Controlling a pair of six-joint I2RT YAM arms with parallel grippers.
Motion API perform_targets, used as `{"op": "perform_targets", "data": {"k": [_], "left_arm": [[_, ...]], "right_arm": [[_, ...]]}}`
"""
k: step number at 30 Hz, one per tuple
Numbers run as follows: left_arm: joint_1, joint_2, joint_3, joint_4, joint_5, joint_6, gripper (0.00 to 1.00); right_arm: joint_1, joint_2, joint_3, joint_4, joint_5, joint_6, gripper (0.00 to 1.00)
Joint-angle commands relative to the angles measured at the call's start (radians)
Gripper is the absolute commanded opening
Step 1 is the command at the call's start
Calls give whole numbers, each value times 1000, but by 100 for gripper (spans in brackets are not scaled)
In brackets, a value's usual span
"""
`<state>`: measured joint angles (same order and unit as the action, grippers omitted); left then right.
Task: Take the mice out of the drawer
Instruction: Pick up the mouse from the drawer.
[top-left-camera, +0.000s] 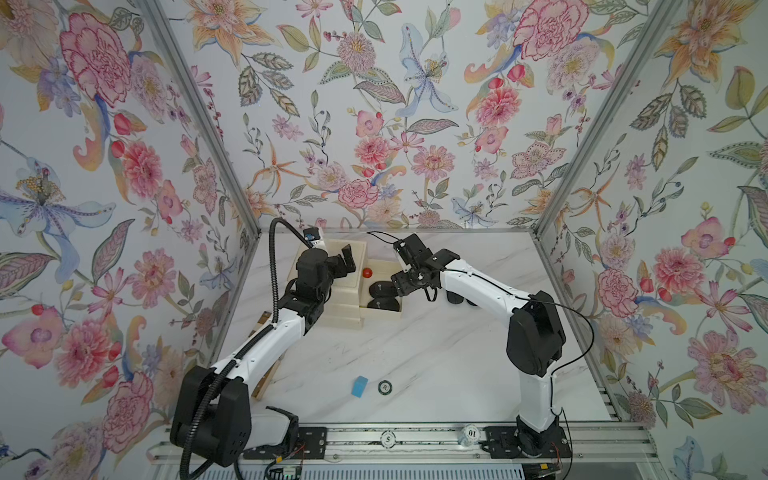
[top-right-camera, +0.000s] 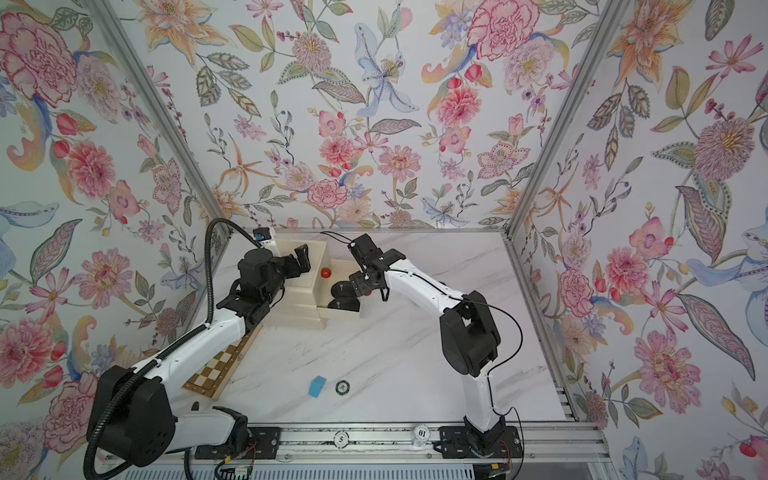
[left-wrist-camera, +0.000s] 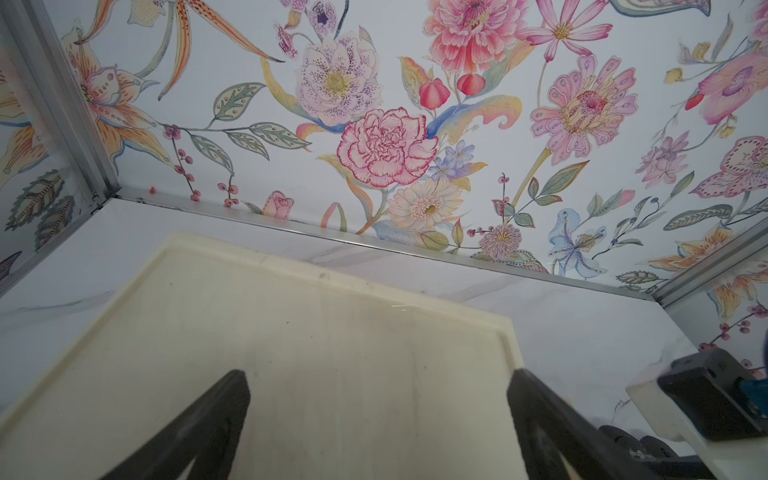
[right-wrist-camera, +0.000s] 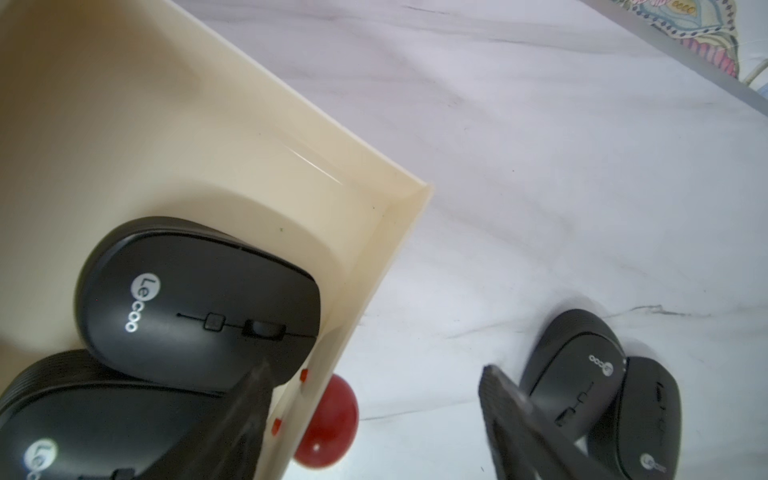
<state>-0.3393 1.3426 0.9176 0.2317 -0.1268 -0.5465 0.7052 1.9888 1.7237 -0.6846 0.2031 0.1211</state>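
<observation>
The cream drawer (top-left-camera: 384, 264) stands pulled out to the right of its cabinet (top-left-camera: 332, 309), and black mice (top-left-camera: 380, 287) (top-right-camera: 343, 305) lie inside it. In the right wrist view two of those mice (right-wrist-camera: 199, 303) (right-wrist-camera: 104, 428) lie against the drawer's front wall (right-wrist-camera: 374, 249). My right gripper (top-left-camera: 400, 287) (right-wrist-camera: 374, 368) is open and straddles that wall, one finger (right-wrist-camera: 253, 415) inside and the other outside by the red knob (right-wrist-camera: 328, 424). Two more black mice (right-wrist-camera: 573, 374) (right-wrist-camera: 648, 415) (top-left-camera: 455, 298) lie on the table, right of the drawer. My left gripper (top-left-camera: 347, 262) (left-wrist-camera: 378, 374) hangs open over the cabinet top, holding nothing.
A second red knob (top-left-camera: 367, 273) sits on the cabinet front. A blue block (top-left-camera: 359, 386) and a round black-and-white chip (top-left-camera: 385, 387) lie near the table's front. A chessboard (top-right-camera: 216, 370) lies under my left arm. Two chips (top-left-camera: 387, 438) (top-left-camera: 471, 434) rest on the front rail.
</observation>
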Motion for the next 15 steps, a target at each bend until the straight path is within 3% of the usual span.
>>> {"op": "perform_targets", "data": {"k": [1,12,15], "left_arm": [[12,29,12,-34,8,-10,100],[18,39,10,-29,18,-16,100],[17,45,15,-27,25,-15,100]], "right_arm": [[-30,-40,-37,-51,61,11,81],[-41,-76,-57,-49,72,-88,80],[-38,-99,-42,-13,-21,-163,80]]}}
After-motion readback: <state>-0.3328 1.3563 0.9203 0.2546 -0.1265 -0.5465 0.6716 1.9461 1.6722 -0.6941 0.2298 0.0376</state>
